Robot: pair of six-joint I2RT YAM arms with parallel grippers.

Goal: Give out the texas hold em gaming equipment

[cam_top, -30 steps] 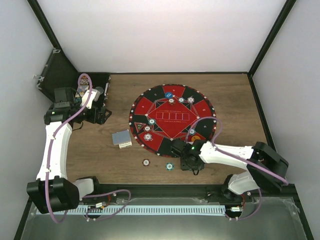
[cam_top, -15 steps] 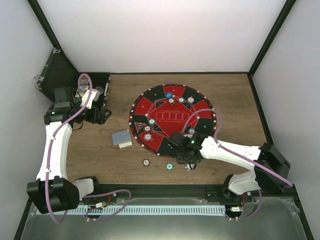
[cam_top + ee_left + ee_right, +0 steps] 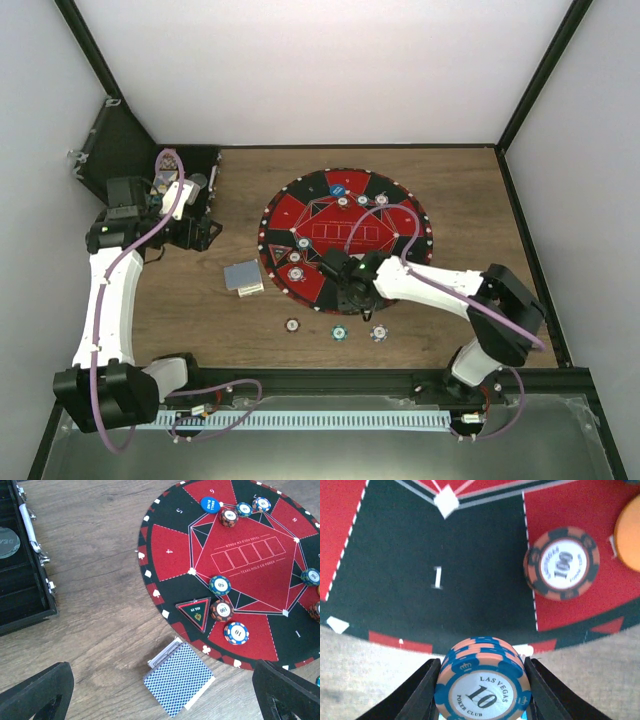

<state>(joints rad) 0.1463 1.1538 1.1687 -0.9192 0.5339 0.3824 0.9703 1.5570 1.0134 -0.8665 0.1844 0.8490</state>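
— Between the fingers (image 3: 427, 690) of the right gripper (image 3: 482, 665) sits a small stack of chips (image 3: 482, 695), the top one marked 10. The jaws are drawn in partway and pinch its rim, one finger on each side.

— And under it?

— The mat (image 3: 395, 555), with the black wedge numbered 1 just ahead of the fingertips. A 100 chip (image 3: 562, 563) lies ahead and to the right, well apart from the held stack. An orange button (image 3: 630, 530) shows beyond that, at the edge of view.

— How would those chips handle?

— Hard, stiff, light and smooth-edged, I'd guess. Pinched across the rim, a stack could shear and the bottom chip slip out if the squeeze is uneven. Taking it at the middle of its height looks soundest.

— The other arm?

— The left gripper (image 3: 161, 687) is spread wide and carries nothing. The deck (image 3: 182, 675) lies on the table (image 3: 100, 555) between and just ahead of its fingers, just beside the mat's edge. The open case (image 3: 25, 580) is off to one side. Cards are thin and slick, so I'd take the whole deck by its long edges.
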